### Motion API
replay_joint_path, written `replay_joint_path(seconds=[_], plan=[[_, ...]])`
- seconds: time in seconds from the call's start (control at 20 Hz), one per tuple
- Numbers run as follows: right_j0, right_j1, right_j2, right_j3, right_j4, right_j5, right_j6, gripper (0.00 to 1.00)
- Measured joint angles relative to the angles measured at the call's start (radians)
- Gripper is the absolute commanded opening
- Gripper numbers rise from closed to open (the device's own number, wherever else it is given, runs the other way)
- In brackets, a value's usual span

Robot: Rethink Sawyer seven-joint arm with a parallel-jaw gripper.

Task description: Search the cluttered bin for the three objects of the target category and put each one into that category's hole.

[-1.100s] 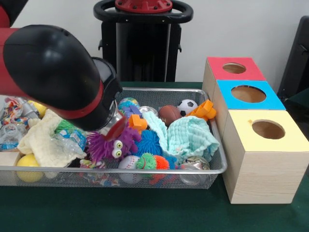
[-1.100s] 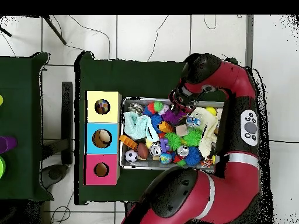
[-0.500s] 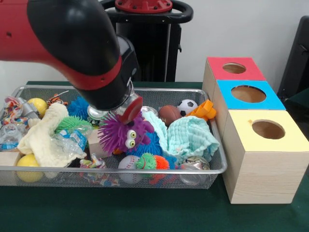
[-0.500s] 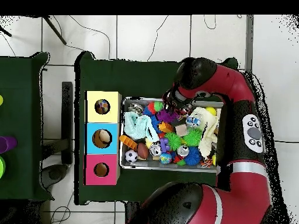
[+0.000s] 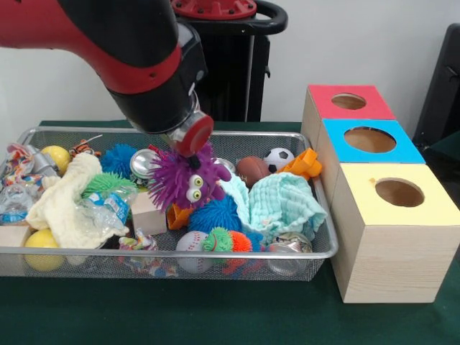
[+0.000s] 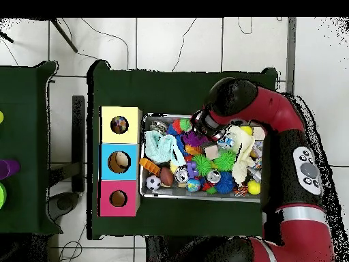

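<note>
A purple fuzzy toy with googly eyes hangs above the middle of the wire bin, just over the other toys. My gripper comes down from the upper left and is shut on the toy's top; its fingertips are buried in the fur. In the overhead view the gripper sits over the bin's upper middle, and the purple toy peeks out beside it. To the right of the bin stand three boxes with holes: yellow, blue and red.
The bin holds a teal cloth, a cream cloth, a blue spiky ball, a soccer ball, a brown football, an orange piece, a wooden block and a yellow ball.
The arm has risen and shifted toward the boxes, carrying the purple toy up out of the pile. The wooden block and a silver can behind it have come into sight.
</note>
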Motion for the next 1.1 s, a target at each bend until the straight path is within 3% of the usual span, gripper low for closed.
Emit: replay_joint_path(seconds=[0.4, 1.1], plan=[[-0.082, -0.065, 0.000, 0.151, 0.017, -0.049, 0.000, 0.00], [-0.203, -0.151, 0.019, 0.345, 0.016, -0.108, 0.000, 0.00]])
